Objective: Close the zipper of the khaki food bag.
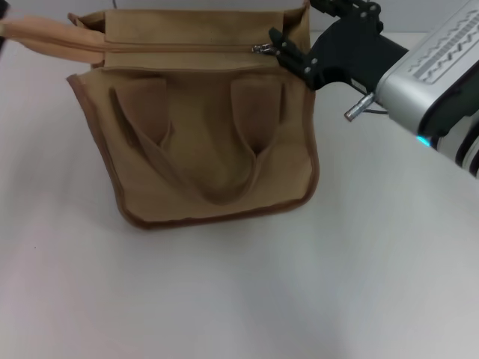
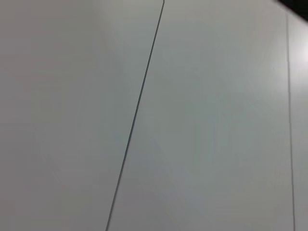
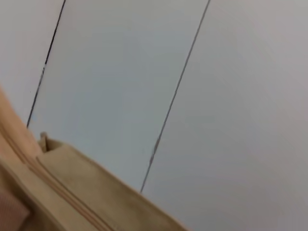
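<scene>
On the white worktop [image 1: 374, 284], my right gripper [image 1: 278, 49] opens at the zipper [image 1: 179, 47] pull on the khaki food bag [image 1: 209, 149]; an unanchored bag could drag along.

one khaki food bag [image 1: 209, 142], two looped handles [image 1: 198, 142], one zipper [image 1: 179, 48], one hand [image 1: 288, 54]

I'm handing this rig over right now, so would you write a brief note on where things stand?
Right gripper: at the khaki food bag top's right end, fingertips at the silver pull tab; jaws open.
Left gripper: its wrist camera shows only bare wall panels.
Bag: on the white table, handles toward the robot.
Done: pull tab sits at the zipper's right end.
Left: confirm it is fully shut, retract.
</scene>
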